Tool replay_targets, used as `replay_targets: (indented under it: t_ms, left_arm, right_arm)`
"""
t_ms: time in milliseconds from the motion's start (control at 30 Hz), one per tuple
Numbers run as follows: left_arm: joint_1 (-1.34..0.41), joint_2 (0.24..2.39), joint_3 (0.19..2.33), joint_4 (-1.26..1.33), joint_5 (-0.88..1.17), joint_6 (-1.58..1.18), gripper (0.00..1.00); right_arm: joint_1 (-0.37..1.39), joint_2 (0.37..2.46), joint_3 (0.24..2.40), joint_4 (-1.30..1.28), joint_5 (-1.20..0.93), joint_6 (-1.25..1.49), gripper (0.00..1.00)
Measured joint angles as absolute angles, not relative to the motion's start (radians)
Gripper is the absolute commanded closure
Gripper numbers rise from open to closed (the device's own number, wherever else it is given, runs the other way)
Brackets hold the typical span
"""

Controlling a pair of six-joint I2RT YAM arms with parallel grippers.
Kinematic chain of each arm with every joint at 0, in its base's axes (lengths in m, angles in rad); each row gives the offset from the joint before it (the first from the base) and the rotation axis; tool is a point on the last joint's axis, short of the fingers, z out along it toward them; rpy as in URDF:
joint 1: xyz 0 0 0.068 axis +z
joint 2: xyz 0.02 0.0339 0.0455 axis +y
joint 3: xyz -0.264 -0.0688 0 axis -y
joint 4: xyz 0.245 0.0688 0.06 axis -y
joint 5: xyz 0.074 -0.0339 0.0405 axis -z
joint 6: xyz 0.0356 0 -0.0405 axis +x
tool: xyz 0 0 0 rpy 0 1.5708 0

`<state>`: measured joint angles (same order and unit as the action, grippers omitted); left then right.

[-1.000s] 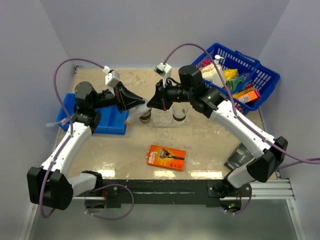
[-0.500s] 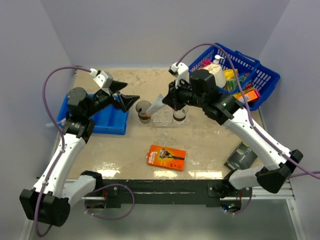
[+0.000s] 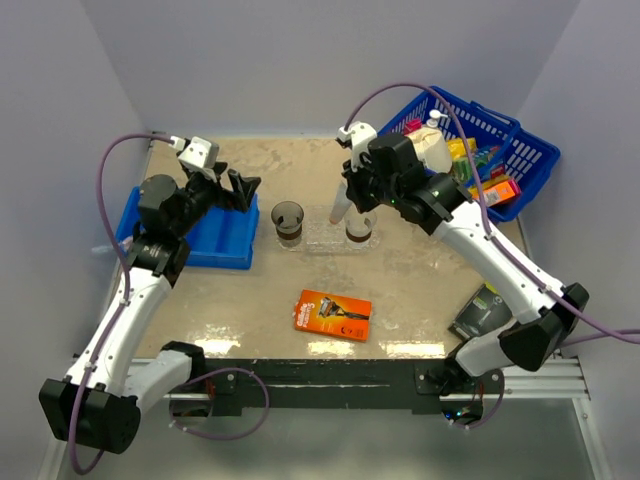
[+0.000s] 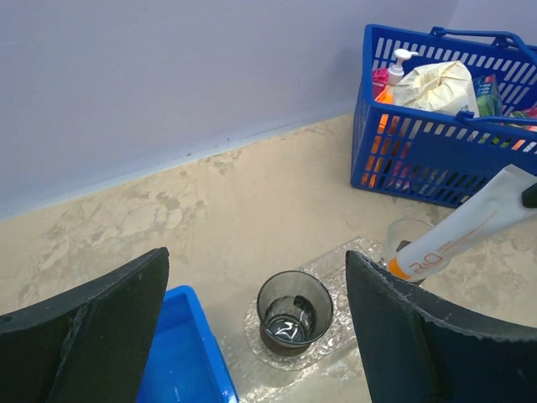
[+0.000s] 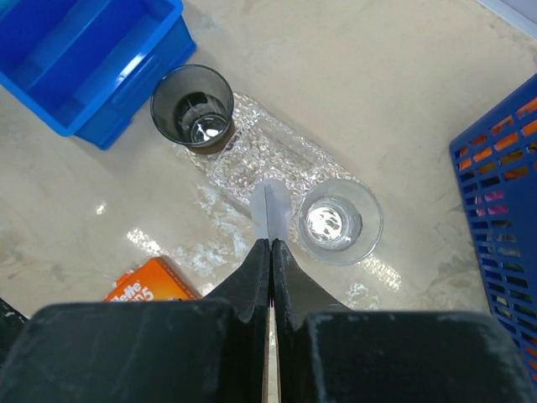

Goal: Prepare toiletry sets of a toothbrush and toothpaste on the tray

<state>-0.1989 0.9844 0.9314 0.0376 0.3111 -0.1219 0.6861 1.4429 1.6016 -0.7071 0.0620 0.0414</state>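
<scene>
My right gripper [image 3: 350, 190] is shut on a white toothpaste [image 3: 338, 208] tube. It hangs cap-down over the clear tray [image 3: 325, 240], between a dark cup [image 3: 288, 221] and a clear cup [image 3: 360, 231]. The right wrist view looks down the tube's flat end [image 5: 270, 208], pinched in my gripper [image 5: 271, 243], with the tray [image 5: 268, 155] below. My left gripper [image 3: 244, 190] stands open and empty left of the dark cup [image 4: 294, 306]; its view also catches the toothpaste [image 4: 470, 235]. No toothbrush is in view.
A blue compartment bin [image 3: 205, 240] sits under the left arm. At the back right stands a blue wire basket [image 3: 500, 150] of packaged goods. An orange razor pack [image 3: 333, 313] lies near the front, and a dark packet [image 3: 480, 312] lies at the right edge.
My left gripper opened, let go of the toothpaste and drew back left. My right gripper kept the tube and swung it right, more upright, over the tray.
</scene>
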Motion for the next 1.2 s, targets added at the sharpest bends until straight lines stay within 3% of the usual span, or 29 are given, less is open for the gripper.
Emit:
replay_targets:
  t_ms: [1200]
  left_arm:
    - [-0.199, 0.994, 0.923, 0.017, 0.245, -0.088, 0.11]
  right_arm:
    - [0.686, 1.639, 1.683, -0.664, 0.112, -0.028, 1.0]
